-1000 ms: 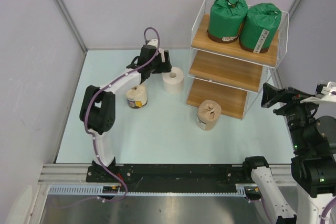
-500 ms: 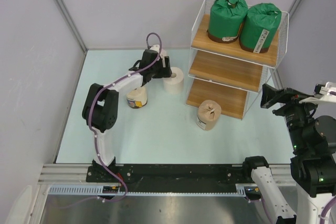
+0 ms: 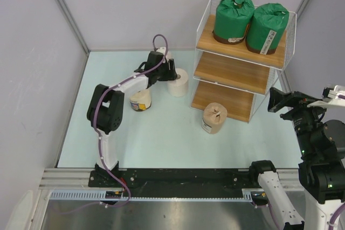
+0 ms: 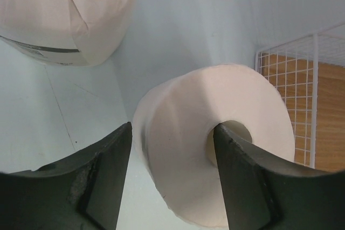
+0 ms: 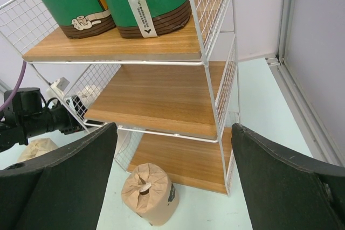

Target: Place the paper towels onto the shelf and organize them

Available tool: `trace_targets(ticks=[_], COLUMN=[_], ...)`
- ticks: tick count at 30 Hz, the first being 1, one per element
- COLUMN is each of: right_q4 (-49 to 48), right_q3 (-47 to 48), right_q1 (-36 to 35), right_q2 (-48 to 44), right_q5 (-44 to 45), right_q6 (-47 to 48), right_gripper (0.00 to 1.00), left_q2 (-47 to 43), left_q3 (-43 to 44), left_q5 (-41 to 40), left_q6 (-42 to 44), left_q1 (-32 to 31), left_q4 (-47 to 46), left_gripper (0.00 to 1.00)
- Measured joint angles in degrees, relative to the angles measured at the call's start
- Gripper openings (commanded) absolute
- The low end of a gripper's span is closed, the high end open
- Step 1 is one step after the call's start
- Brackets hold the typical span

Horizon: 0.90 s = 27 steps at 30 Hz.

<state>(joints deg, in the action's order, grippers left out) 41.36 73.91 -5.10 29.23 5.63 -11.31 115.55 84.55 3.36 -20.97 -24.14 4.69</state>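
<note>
The bare white roll [image 3: 178,83] stands on the table left of the shelf [image 3: 237,74]. My left gripper [image 3: 167,71] is open over it; in the left wrist view one finger [image 4: 229,149] is at the roll's [image 4: 183,149] core hole and the other [image 4: 110,154] is outside its wall, apart from it. A pale wrapped roll with a label band [image 4: 64,14] is just beyond. Two green rolls [image 3: 233,17] [image 3: 267,27] stand on the top board. The cream roll [image 3: 140,99] and tan roll [image 3: 214,118] stand on the table. My right gripper [image 5: 171,133] is open, empty, raised right of the shelf.
The shelf's middle board [image 5: 156,100] and bottom board [image 5: 188,160] are bare. The tan roll [image 5: 148,193] stands right at the bottom board's front edge. Grey walls close in the table at the back and both sides. The left arm's elbow [image 3: 105,112] is beside the cream roll.
My left gripper has shifted slightly right and down onto the bare white roll, and its elbow followed. The right arm and all the rolls have stayed put.
</note>
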Motion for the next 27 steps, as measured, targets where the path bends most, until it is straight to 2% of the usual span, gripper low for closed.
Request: trace_targets(ticks=[3,5,9,12,13,15,17,23,27], right_q4=[0.0,0.0,0.1,0.3,0.4,0.5,0.5,0.9,1.2], right_q3=[0.0,0.0,0.0,0.0,0.0,0.0,0.0,0.0,0.0], right_q1=[0.0,0.0,0.0,0.0,0.0,0.0,0.0,0.0,0.0], right_q2=[0.0,0.0,0.0,-0.1,-0.1,-0.2,-0.5,-1.2,-1.3], right_q5=[0.0,0.0,0.0,0.0,0.0,0.0,0.0,0.1,0.0], right_q6=[0.0,0.0,0.0,0.0,0.0,0.0,0.0,0.0,0.0], right_gripper=[0.91,0.91,0.91,0.91,0.91,0.91,0.91,0.91,0.92], left_q2=[0.4,0.4,0.2,-0.2,-0.2,-0.2,-0.3,-2.5,-9.7], left_q3=[-0.1,-0.4,-2.1,-3.0,-3.0,-3.1,-3.1,-5.7,-14.2], left_q5=[0.9,1.3,1.6,1.6,1.8,2.1,2.3,2.3,2.3], left_q6=[0.0,0.0,0.0,0.0,0.0,0.0,0.5,0.8,0.7], left_q1=[-0.2,-0.3,-0.4,-0.4,-0.4,-0.6,-0.7,-0.7,-0.8], left_q4=[0.3,-0.1,-2.6,-3.7,-3.9,-4.1,-4.0,-4.4,-4.3], left_gripper=[0.63,0.67,0.67,0.59,0.5,0.45,0.35,0.29,0.27])
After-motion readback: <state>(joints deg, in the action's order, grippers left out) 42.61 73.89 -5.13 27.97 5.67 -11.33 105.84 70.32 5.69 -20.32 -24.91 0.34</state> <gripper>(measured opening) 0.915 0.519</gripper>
